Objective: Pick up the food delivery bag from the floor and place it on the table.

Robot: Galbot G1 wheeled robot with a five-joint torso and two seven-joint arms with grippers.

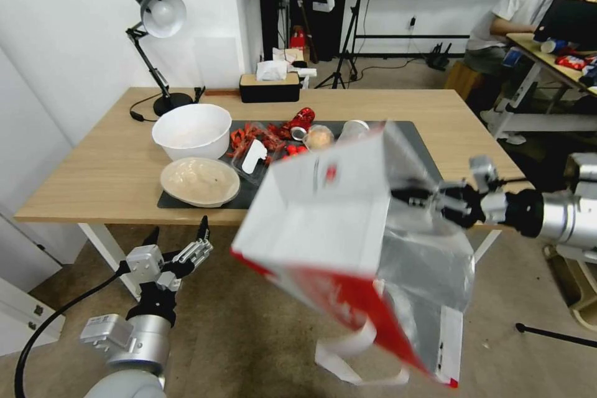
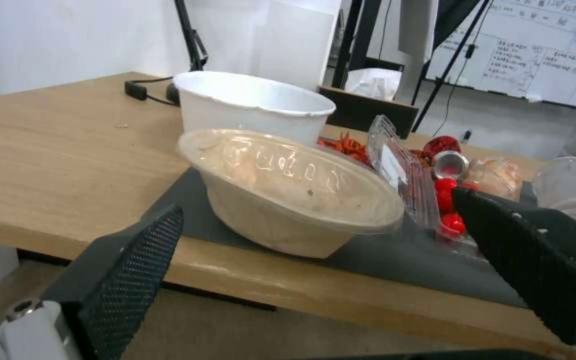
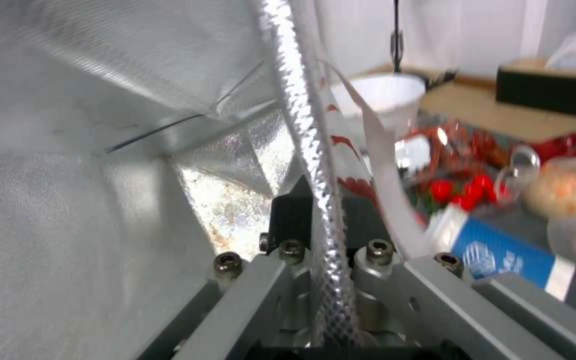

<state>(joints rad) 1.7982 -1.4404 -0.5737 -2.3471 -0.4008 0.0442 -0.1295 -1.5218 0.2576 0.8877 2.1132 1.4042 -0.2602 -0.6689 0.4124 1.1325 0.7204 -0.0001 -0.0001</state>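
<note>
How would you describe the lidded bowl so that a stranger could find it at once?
Start at the table, then its dark mat. At the mat's near left corner, in front of the open white bowl, sits the lidded bowl. It alone is beige, with a clear domed lid.

Bag (image 1: 323, 224) hangs before the table (image 1: 93, 161), off the floor (image 1: 249, 336), right tool (image 1: 413, 198) on its rim. Left tool (image 1: 177, 239) sits below the table's near edge. Bowl (image 1: 191, 130) behind the lidded bowl (image 1: 200, 181).

Head cam high; wrist cams near table (image 1: 112, 161).
</note>
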